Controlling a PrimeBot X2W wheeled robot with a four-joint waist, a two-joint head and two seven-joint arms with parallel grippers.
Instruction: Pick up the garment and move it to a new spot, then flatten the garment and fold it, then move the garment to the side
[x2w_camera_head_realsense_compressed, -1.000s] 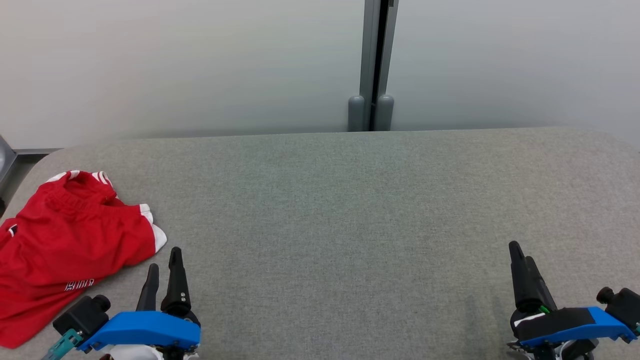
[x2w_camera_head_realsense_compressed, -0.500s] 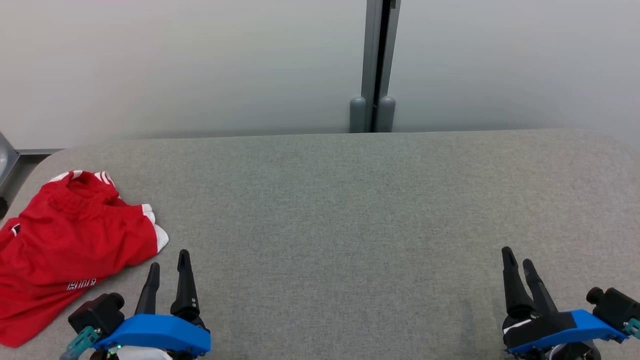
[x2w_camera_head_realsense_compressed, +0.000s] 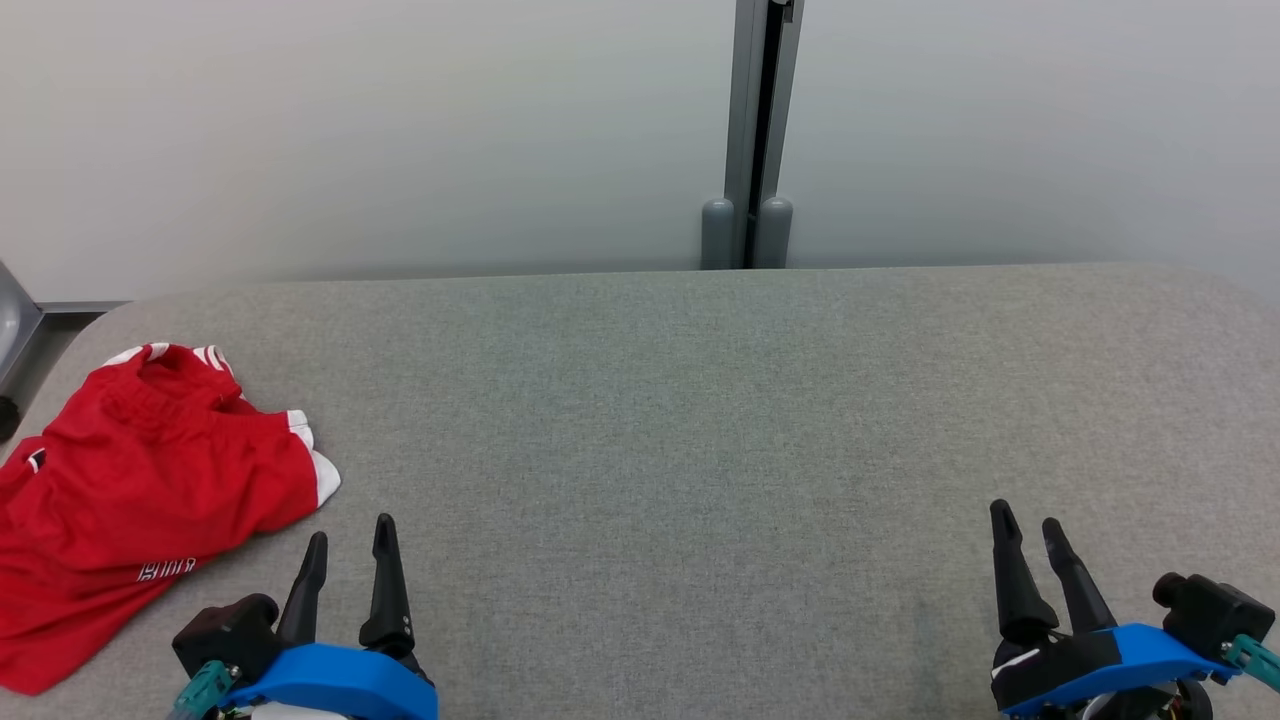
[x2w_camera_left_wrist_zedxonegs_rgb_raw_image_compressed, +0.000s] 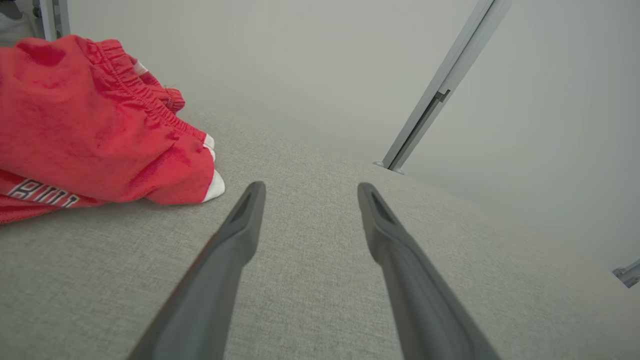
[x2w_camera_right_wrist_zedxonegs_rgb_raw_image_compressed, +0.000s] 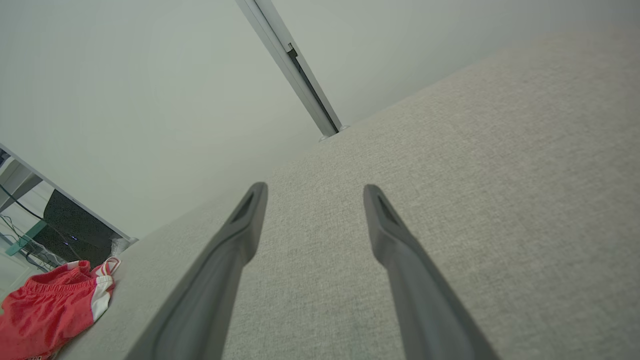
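Crumpled red shorts (x2w_camera_head_realsense_compressed: 140, 480) at 9 o'clock on grey bench (x2w_camera_head_realsense_compressed: 700, 420), by its left edge, white trim toward centre. Left claw (x2w_camera_head_realsense_compressed: 350, 531) at 7 o'clock, jaws apart, gripping nothing, just beside shorts, not touching. Right claw (x2w_camera_head_realsense_compressed: 1024, 517) at 5 o'clock, jaws apart, gripping nothing, well apart from shorts. Grey post (x2w_camera_head_realsense_compressed: 750, 130) at 12 o'clock behind bench.

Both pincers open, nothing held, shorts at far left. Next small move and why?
Probably reach the left pincer left toward the red shorts: it is open and empty over the table, just right of them, while the right pincer sits far across.
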